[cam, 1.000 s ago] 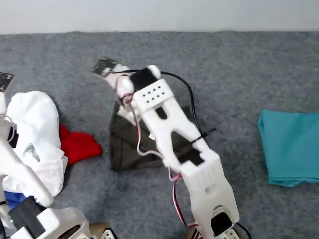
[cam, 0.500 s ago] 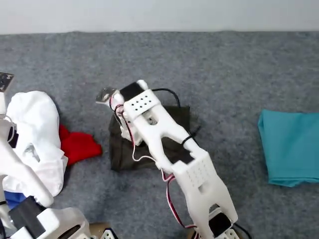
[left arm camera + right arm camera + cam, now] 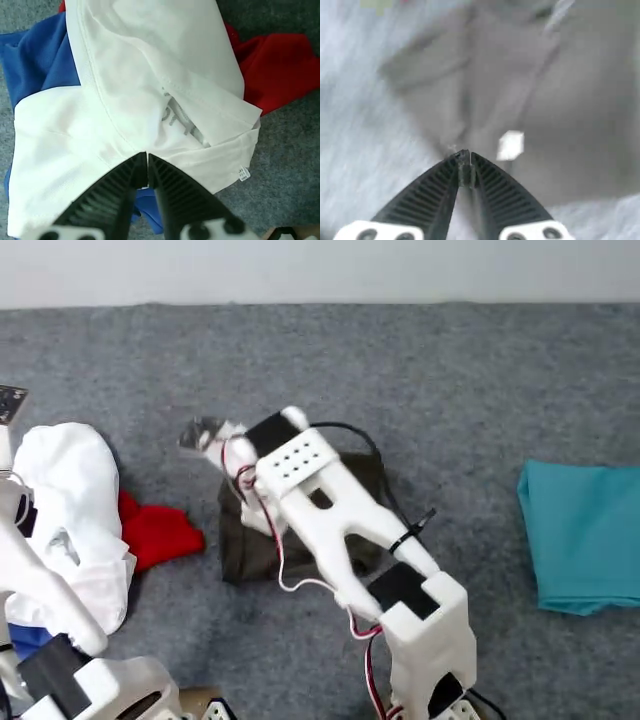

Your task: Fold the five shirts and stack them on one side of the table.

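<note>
**What is nearest your left jaws?**

My left gripper point(image 3: 146, 159) has its jaws pressed together on nothing, above the white shirt point(image 3: 150, 75). The white shirt sits heaped at the left edge of the table point(image 3: 450, 380). A blue shirt point(image 3: 45, 55) shows from under it on the side toward my base. A red shirt point(image 3: 270, 70) sticks out from under it toward the middle of the table.

**And your right jaws?**

My right gripper point(image 3: 465, 157) points down at the edge of the dark shirt point(image 3: 560, 125), which lies in a rough rectangle in the middle of the table. The jaws are closed tip to tip. I cannot tell whether any cloth is caught between them. A small white tag point(image 3: 511, 145) lies on the dark shirt just beside the tips.

**What lies farther out?**

Seen from above, my right arm stretches from the near edge across the dark shirt. The dark shirt is near the red shirt but not touching it, with a strip of grey table between them. Well apart, at the right edge, a teal shirt point(image 3: 580, 535) lies folded flat by itself. The grey surface runs back to a pale wall point(image 3: 320, 270).
</note>
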Motion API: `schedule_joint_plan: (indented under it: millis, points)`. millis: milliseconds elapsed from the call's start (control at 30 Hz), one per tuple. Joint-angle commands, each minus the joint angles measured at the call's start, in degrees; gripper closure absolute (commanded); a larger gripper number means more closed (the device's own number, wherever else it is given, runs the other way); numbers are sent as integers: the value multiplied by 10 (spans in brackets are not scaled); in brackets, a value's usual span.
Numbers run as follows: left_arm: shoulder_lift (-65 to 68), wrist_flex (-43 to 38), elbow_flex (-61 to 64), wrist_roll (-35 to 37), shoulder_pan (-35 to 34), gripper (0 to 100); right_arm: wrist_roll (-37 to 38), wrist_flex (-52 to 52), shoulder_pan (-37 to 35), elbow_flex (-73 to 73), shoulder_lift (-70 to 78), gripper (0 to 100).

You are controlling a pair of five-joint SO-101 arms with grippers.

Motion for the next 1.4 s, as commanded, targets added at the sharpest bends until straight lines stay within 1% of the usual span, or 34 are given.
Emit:
schedule_joint_plan:
  millis: [0,133,200,300,400,467,567,667,800,933,1000,1200,1300,1367]
  points:
    - [-27,-11,-3,-1,2,983,2,-110,16,-30,19,988]
    - [-27,-11,-3,-1,2,983,2,-184,16,-47,80,988]
    - [-27,-11,-3,-1,2,983,1,-197,16,-74,108,988]
    - [-27,-11,-3,-1,2,983,0,-189,16,-128,154,988]
    - [-27,-11,-3,-1,2,983,-16,-138,8,-178,190,988]
    - [-27,-11,-3,-1,2,983,-27,-65,-8,-214,202,988]
    - [-27,-11,-3,-1,2,983,-25,48,-43,-253,204,988]
    - [-27,-20,-3,-1,2,983,-25,136,-73,-283,205,988]
    - [-27,-27,-3,-1,2,983,-28,142,-87,-271,179,988]
    - [-27,-26,-3,-1,2,983,-28,139,-100,-247,144,988]
    - [-27,-26,-3,-1,2,983,-26,124,-80,-247,138,988]
    - [-27,-26,-3,-1,2,983,-28,-23,14,-247,141,988]
    - [-27,-25,-3,-1,2,983,-28,-99,37,-247,153,988]
    - [-27,-25,-3,-1,2,983,-28,-124,43,-247,167,988]
